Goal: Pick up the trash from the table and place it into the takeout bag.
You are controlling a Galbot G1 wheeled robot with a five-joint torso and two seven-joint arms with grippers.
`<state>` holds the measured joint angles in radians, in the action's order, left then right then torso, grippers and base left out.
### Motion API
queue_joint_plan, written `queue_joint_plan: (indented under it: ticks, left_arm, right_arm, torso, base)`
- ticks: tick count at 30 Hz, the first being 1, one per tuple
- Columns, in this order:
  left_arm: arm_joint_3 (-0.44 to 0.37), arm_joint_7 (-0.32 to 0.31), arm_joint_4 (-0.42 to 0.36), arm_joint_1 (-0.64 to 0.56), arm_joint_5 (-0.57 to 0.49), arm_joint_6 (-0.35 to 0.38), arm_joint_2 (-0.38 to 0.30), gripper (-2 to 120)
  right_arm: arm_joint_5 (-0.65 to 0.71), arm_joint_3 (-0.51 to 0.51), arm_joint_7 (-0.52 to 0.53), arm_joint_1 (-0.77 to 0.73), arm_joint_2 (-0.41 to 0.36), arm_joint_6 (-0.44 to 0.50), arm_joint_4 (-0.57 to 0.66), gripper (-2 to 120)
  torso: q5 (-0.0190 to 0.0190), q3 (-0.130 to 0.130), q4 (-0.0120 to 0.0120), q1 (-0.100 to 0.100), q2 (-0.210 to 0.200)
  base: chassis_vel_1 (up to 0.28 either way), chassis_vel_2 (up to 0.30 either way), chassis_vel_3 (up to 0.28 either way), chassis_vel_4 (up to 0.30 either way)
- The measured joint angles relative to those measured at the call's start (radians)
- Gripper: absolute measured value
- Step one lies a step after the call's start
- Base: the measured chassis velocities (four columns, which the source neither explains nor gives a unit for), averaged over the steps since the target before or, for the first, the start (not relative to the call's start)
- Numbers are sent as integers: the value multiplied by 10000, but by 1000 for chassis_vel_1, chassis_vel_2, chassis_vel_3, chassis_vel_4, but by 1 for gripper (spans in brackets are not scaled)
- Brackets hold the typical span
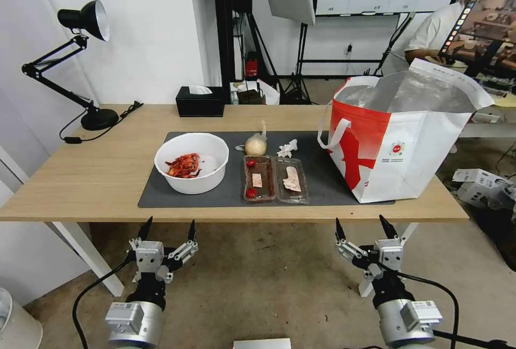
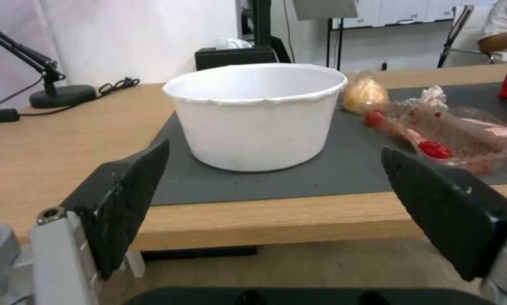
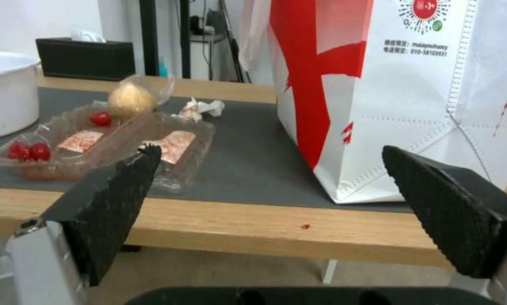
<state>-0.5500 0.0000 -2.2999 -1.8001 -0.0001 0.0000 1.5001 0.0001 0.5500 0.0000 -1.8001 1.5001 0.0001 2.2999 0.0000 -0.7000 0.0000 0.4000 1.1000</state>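
From the head camera, the light-wood bench (image 1: 80,177) carries a dark grey mat (image 1: 322,177). On the mat stand the white bowl (image 1: 191,162) with red scraps inside, the clear clamshell tray (image 1: 276,179) lying open just beside it, the knotted bag with a beige lump (image 1: 256,144) behind the tray, and the crumpled tissue (image 1: 287,148) near that bag. The red-and-white takeout bag (image 1: 398,139) stands upright and open at the mat's right end. A black tissue box (image 1: 200,101) and a desk lamp (image 1: 80,58) sit at the far side. Both arms are held just in front of the bench's near edge: the left gripper (image 1: 167,229) and the right gripper (image 1: 365,227), each with fingers spread and holding nothing.

In the left wrist view, the left gripper's black fingers (image 2: 132,199) stand wide apart, framing the bowl (image 2: 256,116) ahead on the mat.

In the right wrist view, the right gripper's fingers (image 3: 451,212) are likewise apart, with the tray (image 3: 95,144) and the takeout bag (image 3: 400,93) beyond them.
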Motion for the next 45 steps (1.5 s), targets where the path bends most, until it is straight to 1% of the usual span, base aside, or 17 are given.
queue_joint_plan:
  ticks: [16, 18, 19, 22, 23, 26, 27, 30, 31, 33, 34, 37, 38, 40, 41, 43, 45]
  left_arm:
    - [1, -26, -2, 30, -92, 62, -27, 100]
    - [-23, -223, -86, 234, -626, 558, -222, 100]
    - [-23, -223, -86, 234, -626, 558, -222, 100]
    - [-74, -564, -246, 593, -1572, 1442, -556, 100]
    - [-74, -564, -246, 593, -1572, 1442, -556, 100]
    - [-134, -993, -440, 1036, -2752, 2533, -974, 100]
    - [-134, -993, -440, 1036, -2752, 2533, -974, 100]
    - [-189, -1364, -612, 1424, -3787, 3503, -1335, 100]
    - [-189, -1364, -612, 1424, -3787, 3503, -1335, 100]
    - [-225, -1610, -722, 1683, -4474, 4135, -1584, 100]
    - [-225, -1610, -722, 1683, -4474, 4135, -1584, 100]
    - [-280, -2019, -904, 2103, -5590, 5172, -1976, 100]
    - [-280, -2019, -904, 2103, -5590, 5172, -1976, 100]
    - [-315, -2278, -1019, 2373, -6298, 5828, -2229, 100]
    - [-315, -2278, -1019, 2373, -6298, 5828, -2229, 100]
    - [-341, -2433, -1100, 2553, -6771, 6262, -2398, 100]
    - [-340, -2441, -1104, 2566, -6812, 6219, -2416, 100]
  right_arm:
    - [13, 0, 1, 13, -19, -17, 0, 100]
    - [274, 13, 43, 191, -256, -329, 0, 100]
    - [274, 13, 43, 191, -256, -329, 0, 100]
    - [1036, 78, 209, 747, -930, -1237, 20, 100]
    - [1036, 78, 209, 747, -930, -1237, 20, 100]
    - [2004, 165, 415, 1444, -1795, -2408, 64, 100]
    - [2004, 165, 415, 1444, -1795, -2408, 64, 100]
    - [2889, 243, 609, 2075, -2575, -3465, 108, 100]
    - [2889, 243, 609, 2075, -2575, -3465, 108, 100]
    - [3407, 292, 718, 2449, -3038, -4084, 132, 100]
    - [3407, 292, 718, 2449, -3038, -4084, 132, 100]
    - [4329, 372, 915, 3105, -3857, -5193, 175, 100]
    - [4329, 372, 915, 3105, -3857, -5193, 175, 100]
    - [4921, 424, 1038, 3533, -4378, -5903, 197, 100]
    - [4921, 424, 1038, 3533, -4378, -5903, 197, 100]
    - [5484, 469, 1158, 3936, -4881, -6574, 224, 100]
    - [5983, 525, 1273, 4307, -5334, -7180, 249, 100]
  torso:
    - [0, 0, 0, 0, 0]
    - [0, 0, -1, 0, 0]
    - [0, 0, -1, 0, 0]
    - [1, 0, 0, 0, 0]
    - [1, 0, 0, 0, 0]
    - [1, -1, 0, 0, 0]
    - [1, -1, 0, 0, 0]
    - [1, -1, 1, 0, 0]
    - [1, -1, 1, 0, 0]
    - [2, -1, 0, 1, 0]
    - [2, -1, 0, 1, 0]
    - [1, -1, 0, 0, -1]
    - [1, -1, 0, 0, -1]
    - [2, -1, 0, 1, -1]
    - [2, -1, 0, 1, -1]
    - [2, -1, -1, 2, 0]
    - [-4, -1, 3, 1, -1]
  base:
    - [0, 0, 0, 0]
    - [0, 0, 0, 0]
    - [0, 0, 0, 0]
    - [0, 0, 0, 0]
    - [0, 0, 0, 0]
    - [0, 0, 0, 0]
    - [0, 0, 0, 0]
    - [0, 0, 0, 0]
    - [0, 0, 0, 0]
    - [0, 0, 0, 0]
    - [0, 0, 0, 0]
    - [0, 0, 0, 0]
    - [0, 0, 0, 0]
    - [0, 0, 0, 0]
    - [0, 0, 0, 0]
    - [0, 0, 0, 0]
    - [0, 0, 0, 0]
